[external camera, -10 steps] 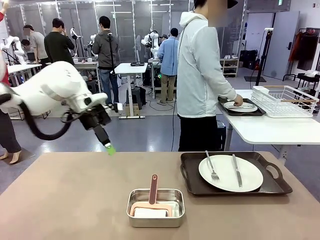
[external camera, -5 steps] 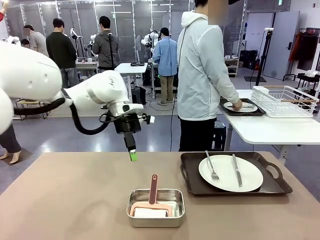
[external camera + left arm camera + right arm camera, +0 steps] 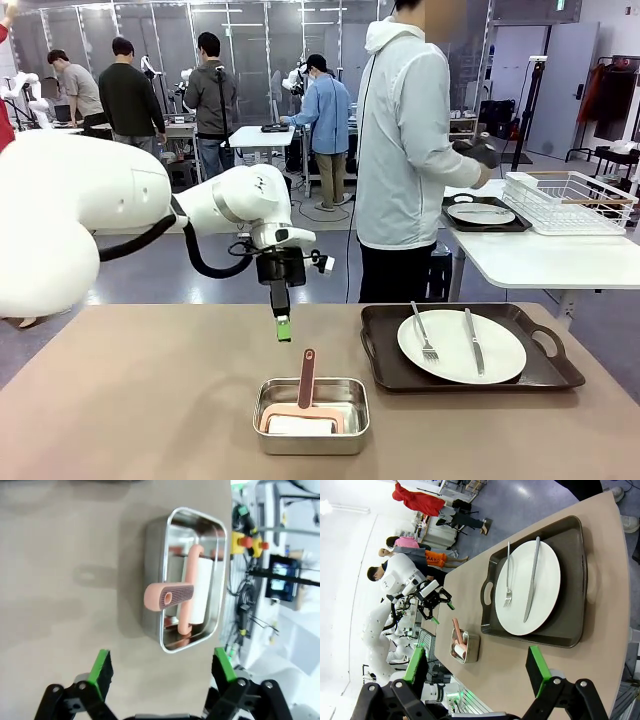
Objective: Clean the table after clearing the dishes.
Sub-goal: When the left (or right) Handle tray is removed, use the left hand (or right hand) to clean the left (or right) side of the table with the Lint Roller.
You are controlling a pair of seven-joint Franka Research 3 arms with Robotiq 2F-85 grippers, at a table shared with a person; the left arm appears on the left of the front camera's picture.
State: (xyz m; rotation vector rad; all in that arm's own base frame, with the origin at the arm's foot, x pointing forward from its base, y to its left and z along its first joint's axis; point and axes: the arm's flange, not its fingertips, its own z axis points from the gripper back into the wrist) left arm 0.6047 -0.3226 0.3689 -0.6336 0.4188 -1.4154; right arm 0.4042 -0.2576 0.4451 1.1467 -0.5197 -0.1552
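We saw our left arm (image 3: 90, 215) built of smooth, rounded white shells, with a black cable (image 3: 210, 274) looping beneath its wrist and a slim black left gripper (image 3: 283, 328) tipped in green. Our right gripper (image 3: 476, 662) showed black linkage fingers with silver pivot screws and bright green pads (image 3: 416, 664). The person (image 3: 405, 150) wore a pale hooded long-sleeved jacket and black trousers.

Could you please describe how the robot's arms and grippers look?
The left arm has glossy white, rounded links, with a black cable looping beneath the wrist. The left gripper and right gripper are black, each with two slim fingers tipped by green pads.
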